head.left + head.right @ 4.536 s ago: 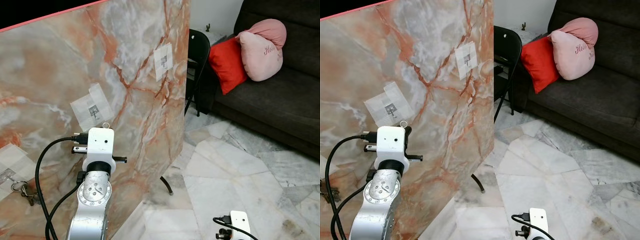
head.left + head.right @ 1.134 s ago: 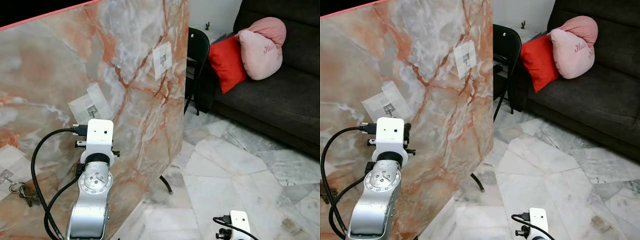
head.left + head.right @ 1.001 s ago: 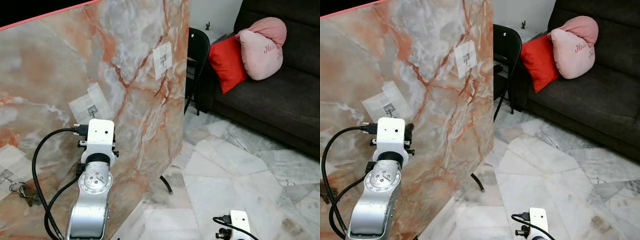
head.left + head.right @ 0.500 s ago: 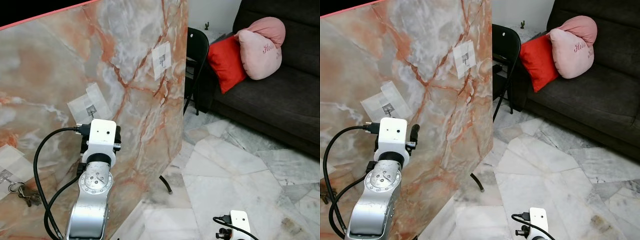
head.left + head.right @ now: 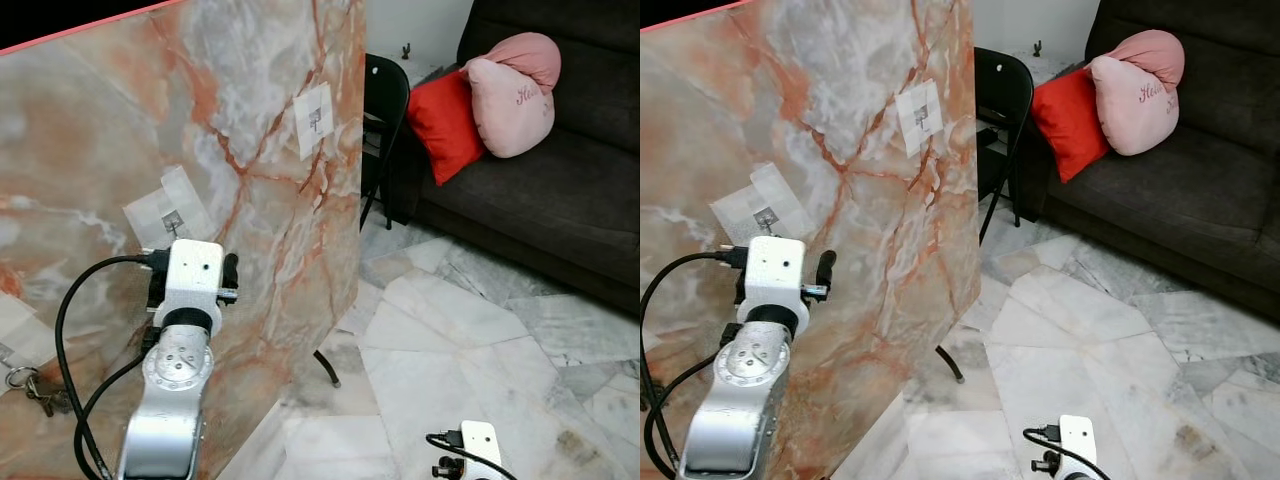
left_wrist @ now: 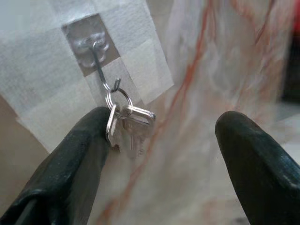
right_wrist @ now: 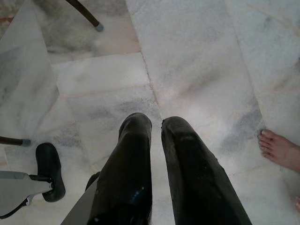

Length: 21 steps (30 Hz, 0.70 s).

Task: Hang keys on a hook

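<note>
Left claw [image 6: 161, 140] gapes around keys [image 6: 127, 126] hanging from hook [image 6: 101, 65]; right claw [image 7: 157, 140] closed, idle.

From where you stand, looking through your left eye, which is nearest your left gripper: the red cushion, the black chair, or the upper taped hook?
1. Upper taped hook, on the marble board above the left gripper.
2. Black chair, behind the board's edge.
3. Red cushion, on the sofa.

Even daylight, sharp; left wrist close-up soft.
</note>
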### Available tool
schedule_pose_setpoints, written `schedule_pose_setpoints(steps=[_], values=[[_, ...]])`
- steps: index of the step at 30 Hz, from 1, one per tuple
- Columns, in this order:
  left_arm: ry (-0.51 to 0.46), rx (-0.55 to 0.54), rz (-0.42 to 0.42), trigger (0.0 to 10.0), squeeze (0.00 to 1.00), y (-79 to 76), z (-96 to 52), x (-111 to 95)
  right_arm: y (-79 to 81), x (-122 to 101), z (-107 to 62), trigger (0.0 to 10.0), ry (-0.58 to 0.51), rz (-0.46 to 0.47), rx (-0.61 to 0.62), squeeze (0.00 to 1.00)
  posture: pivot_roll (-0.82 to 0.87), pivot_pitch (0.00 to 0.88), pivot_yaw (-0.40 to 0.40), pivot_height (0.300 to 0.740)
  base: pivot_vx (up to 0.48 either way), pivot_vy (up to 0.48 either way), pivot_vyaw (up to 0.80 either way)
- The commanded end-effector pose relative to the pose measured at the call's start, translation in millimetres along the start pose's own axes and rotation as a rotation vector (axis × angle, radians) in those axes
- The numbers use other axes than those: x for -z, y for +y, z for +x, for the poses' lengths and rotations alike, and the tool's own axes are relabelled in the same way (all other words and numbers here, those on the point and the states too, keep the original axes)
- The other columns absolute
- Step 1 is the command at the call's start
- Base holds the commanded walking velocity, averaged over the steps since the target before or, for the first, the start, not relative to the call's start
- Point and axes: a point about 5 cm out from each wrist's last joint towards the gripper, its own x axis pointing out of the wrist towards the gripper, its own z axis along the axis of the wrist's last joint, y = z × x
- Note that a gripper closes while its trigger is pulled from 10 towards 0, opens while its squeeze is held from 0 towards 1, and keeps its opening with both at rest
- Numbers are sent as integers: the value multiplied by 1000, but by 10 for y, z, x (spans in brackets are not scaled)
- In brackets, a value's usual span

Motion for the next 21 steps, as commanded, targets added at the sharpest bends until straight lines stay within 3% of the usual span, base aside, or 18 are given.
schedule_pose_setpoints(steps=[1, 2, 6, 13, 21], values=[[1, 74, -104, 10000, 0, 32, -31, 7, 2, 24, -2, 10000, 10, 10, 2, 0, -5, 20, -8, 740, 0, 0, 0], [-8, 122, -144, 10000, 0, 26, -37, -3, 1, 25, -2, 10000, 9, 12, 2, 0, -5, 20, -8, 740, 0, 0, 0], [21, 269, -139, 10000, 0, 30, -69, 63, -1, 29, -3, 10000, 11, 19, 2, 0, -3, 19, -9, 740, 0, 0, 0], [40, 217, -51, 10000, 0, 214, -38, 133, -2, 35, -4, 10000, 13, 22, 1, 0, -5, 16, -10, 740, 0, 0, 0], [100, 304, -12, 10000, 0, 234, -115, 286, 1, 39, -4, 10000, 15, 26, 0, 0, -2, 25, -9, 740, 0, 0, 0]])
